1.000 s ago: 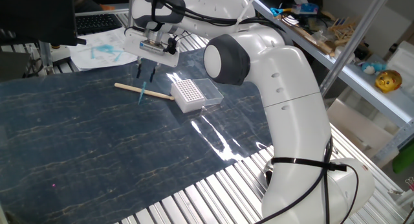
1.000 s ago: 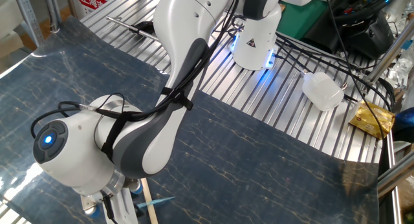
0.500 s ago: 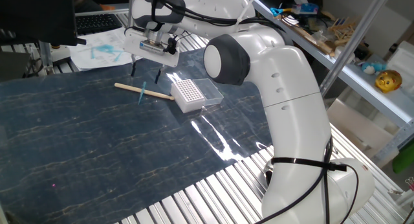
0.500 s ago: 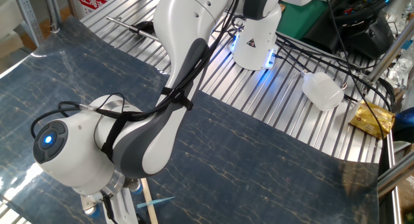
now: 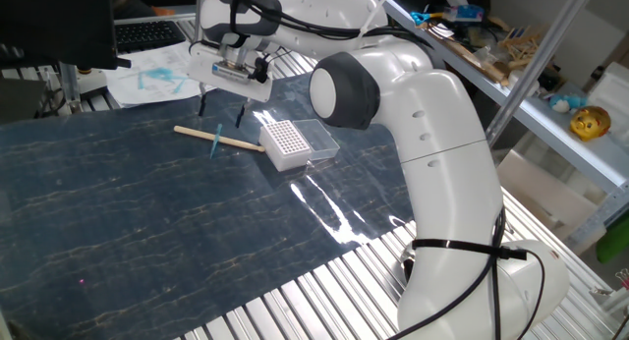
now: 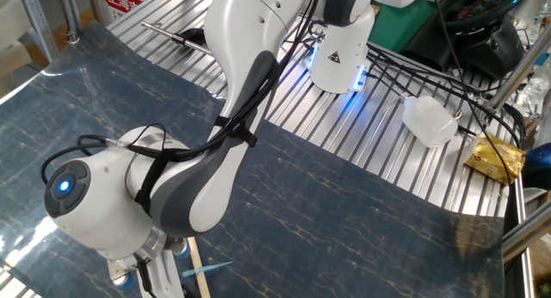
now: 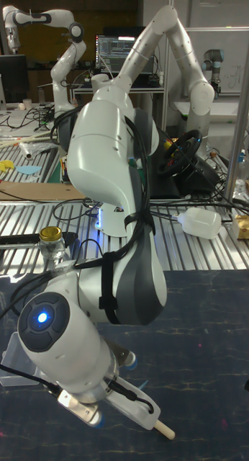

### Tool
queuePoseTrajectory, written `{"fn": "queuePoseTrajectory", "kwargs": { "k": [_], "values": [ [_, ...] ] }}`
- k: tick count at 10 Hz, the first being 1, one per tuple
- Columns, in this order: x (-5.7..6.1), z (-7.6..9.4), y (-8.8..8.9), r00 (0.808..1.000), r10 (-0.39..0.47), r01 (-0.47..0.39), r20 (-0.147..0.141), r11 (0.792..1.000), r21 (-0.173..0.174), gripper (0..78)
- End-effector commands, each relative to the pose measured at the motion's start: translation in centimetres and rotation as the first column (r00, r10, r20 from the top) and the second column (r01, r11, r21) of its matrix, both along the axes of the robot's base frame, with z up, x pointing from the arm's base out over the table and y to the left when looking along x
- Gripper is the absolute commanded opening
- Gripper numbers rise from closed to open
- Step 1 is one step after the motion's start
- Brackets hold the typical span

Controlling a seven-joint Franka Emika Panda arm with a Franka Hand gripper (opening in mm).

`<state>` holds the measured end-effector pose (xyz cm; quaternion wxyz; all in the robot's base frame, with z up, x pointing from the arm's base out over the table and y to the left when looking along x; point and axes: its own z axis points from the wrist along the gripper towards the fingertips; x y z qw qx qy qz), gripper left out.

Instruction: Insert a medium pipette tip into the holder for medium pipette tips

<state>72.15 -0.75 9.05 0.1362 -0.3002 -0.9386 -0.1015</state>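
The medium pipette tip (image 5: 215,144), a small teal cone, lies on the dark mat and leans across a long wooden stick (image 5: 218,138). My gripper (image 5: 221,110) hangs just above and behind it, open, with nothing between its dark fingertips (image 5: 241,115). To the right of the stick sits the holder for medium pipette tips (image 5: 283,143), a white box with a grid of holes, its clear lid (image 5: 317,136) folded open beside it. In the other fixed view the tip (image 6: 215,268) shows at the bottom edge beside the stick (image 6: 200,278); the arm hides the fingers there.
White papers with teal marks (image 5: 152,82) lie behind the mat near a keyboard (image 5: 147,32). The arm's big white links (image 5: 413,114) rise to the right of the holder. Bare metal slats (image 5: 324,291) border the mat's front edge.
The gripper's fingers have spread apart since a second ago. The tip, the stick and the holder have not moved.
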Motion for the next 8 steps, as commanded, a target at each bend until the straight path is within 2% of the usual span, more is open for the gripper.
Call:
{"fn": "queuePoseTrajectory", "kwargs": {
  "k": [1, 3, 8],
  "values": [
    [0.51, -1.28, 0.32, 0.999, -0.025, 0.024, -0.037, 1.0, -0.011, 77.4],
    [0.43, -1.53, 0.33, 0.999, -0.026, 0.025, -0.043, 1.0, -0.011, 77.4],
    [0.48, -1.93, 0.43, 0.996, -0.026, 0.025, -0.088, 1.0, -0.007, 77.4]
  ]
}}
